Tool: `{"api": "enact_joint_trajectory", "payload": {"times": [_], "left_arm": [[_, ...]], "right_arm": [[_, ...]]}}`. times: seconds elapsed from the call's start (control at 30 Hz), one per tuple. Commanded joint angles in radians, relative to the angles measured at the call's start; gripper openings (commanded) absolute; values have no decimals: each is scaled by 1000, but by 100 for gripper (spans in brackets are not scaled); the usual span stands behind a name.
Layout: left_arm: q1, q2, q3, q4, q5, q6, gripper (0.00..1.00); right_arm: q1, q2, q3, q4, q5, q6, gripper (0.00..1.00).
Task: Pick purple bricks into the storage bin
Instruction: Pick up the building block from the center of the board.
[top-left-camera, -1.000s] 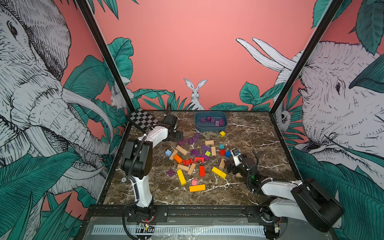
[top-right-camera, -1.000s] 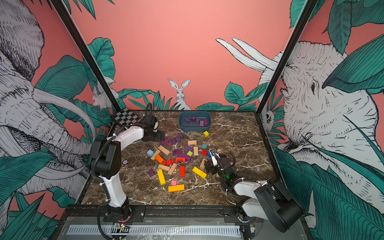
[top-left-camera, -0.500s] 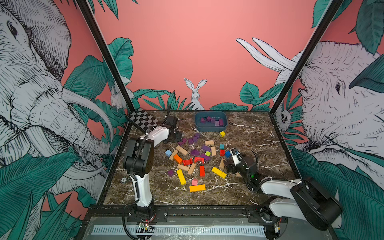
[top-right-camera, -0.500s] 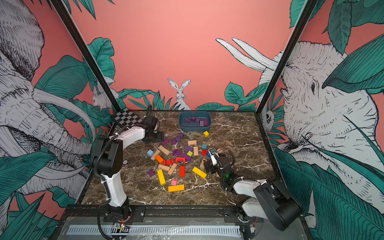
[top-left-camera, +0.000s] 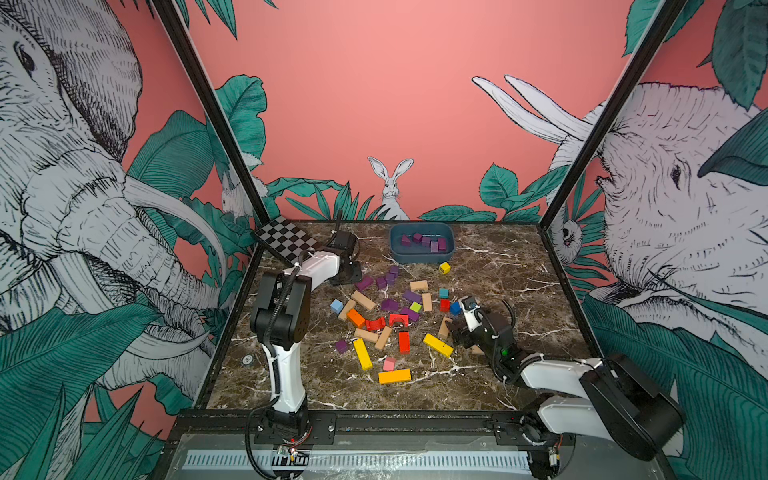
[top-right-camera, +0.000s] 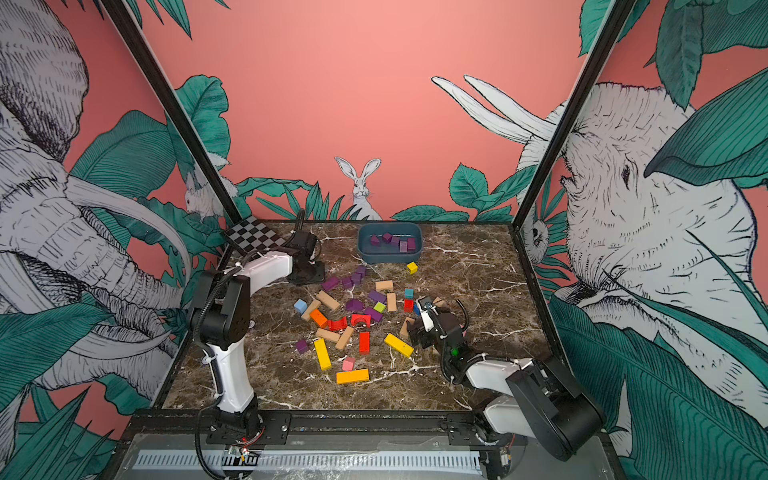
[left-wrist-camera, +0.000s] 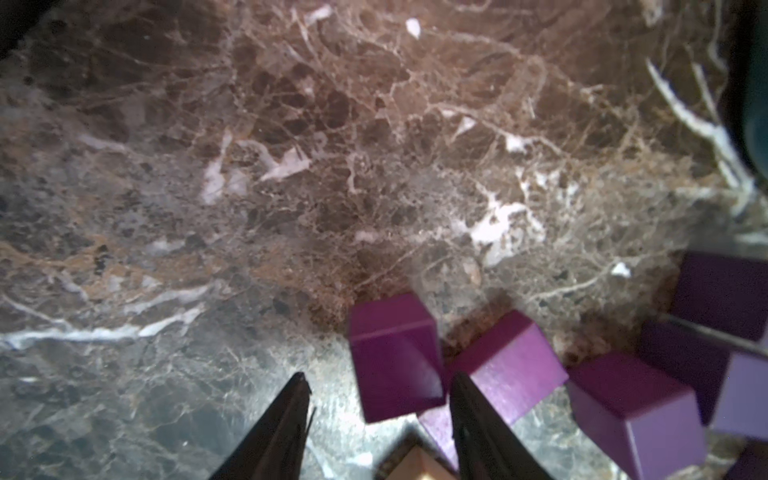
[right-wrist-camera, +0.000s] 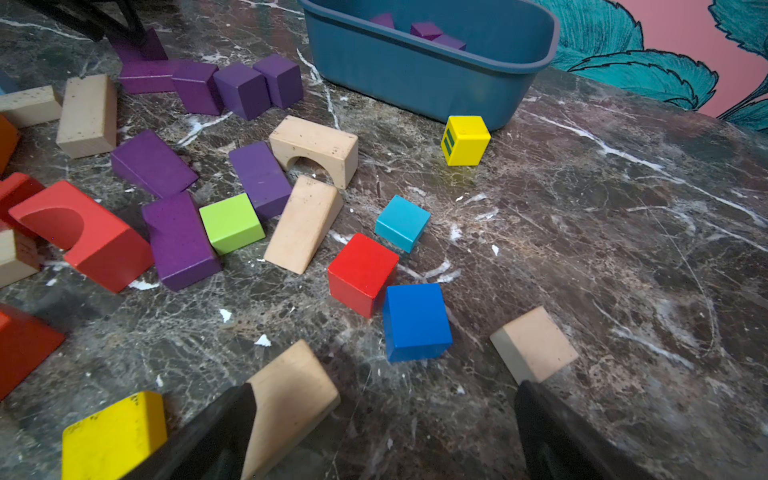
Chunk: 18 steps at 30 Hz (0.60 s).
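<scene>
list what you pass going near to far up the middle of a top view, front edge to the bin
yellow bar, pink block, red bar, red arch, lime cube, tan arch, storage bin

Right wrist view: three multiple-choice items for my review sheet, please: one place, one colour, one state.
1. Where is the yellow cube? A) in the storage bin B) on the table beside the bin C) between the right fingers
2. What colour are the bricks in the bin? A) purple B) red C) tan
3. How do the right fingers stand? A) shut on a blue block B) spread wide, gripping nothing C) shut on a tan block
1B: it sits on marble outside the bin's wall. 2A: only purple bricks show inside. 3B: bare table shows between them.
</scene>
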Motion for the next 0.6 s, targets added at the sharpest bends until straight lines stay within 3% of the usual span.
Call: {"api": "enact_joint_trajectory", "payload": {"times": [0.0,0.23,0.43,0.57], "left_arm": [[-4,17,36,-2,-16,-26,54],[-3,25,46,-8,-35,-14,54],[-3,25,66,-28,-73,19,38],[-3,11,81,-38,-114,50,37]], "right_arm": [[-4,3,19,30,-10,-10,99],[-3,4,18,29,-13,-12,99],[-3,6,20,27,-13,-12,99],[-4,6,22,27,-7,-10,99]]}}
